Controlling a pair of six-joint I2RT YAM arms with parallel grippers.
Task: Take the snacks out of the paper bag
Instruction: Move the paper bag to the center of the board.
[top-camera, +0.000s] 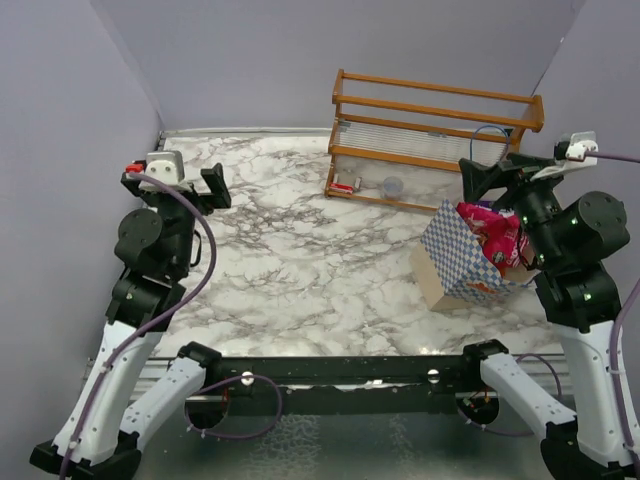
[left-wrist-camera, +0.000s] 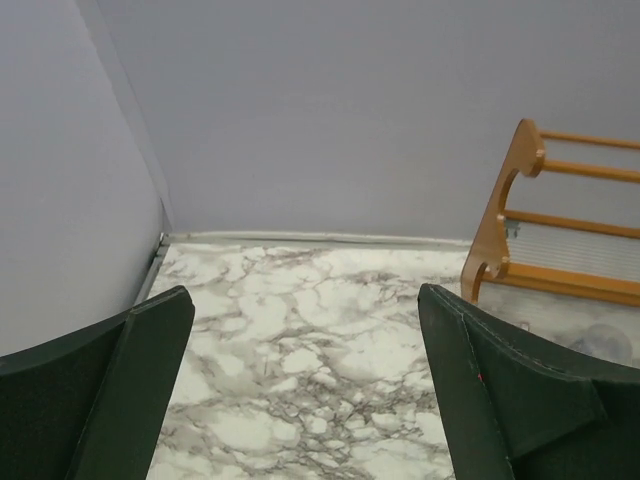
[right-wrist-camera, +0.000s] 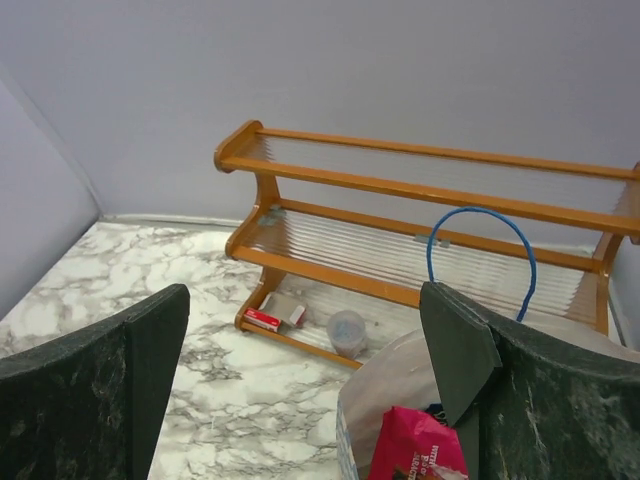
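The blue-and-white checkered paper bag stands tilted at the right of the marble table, its mouth facing my right arm. Pink-red snacks fill its opening; other packets are hidden inside. In the right wrist view the bag's cream inner wall and a pink-red packet sit low between the fingers, with a blue cord handle looping above. My right gripper is open just above the bag's mouth, holding nothing. My left gripper hangs open over bare marble at the far left, seen from above.
A wooden rack stands at the back right, behind the bag. On its lowest shelf lie a small red-and-white box and a clear plastic cup. Grey walls close the table at the left, back and right.
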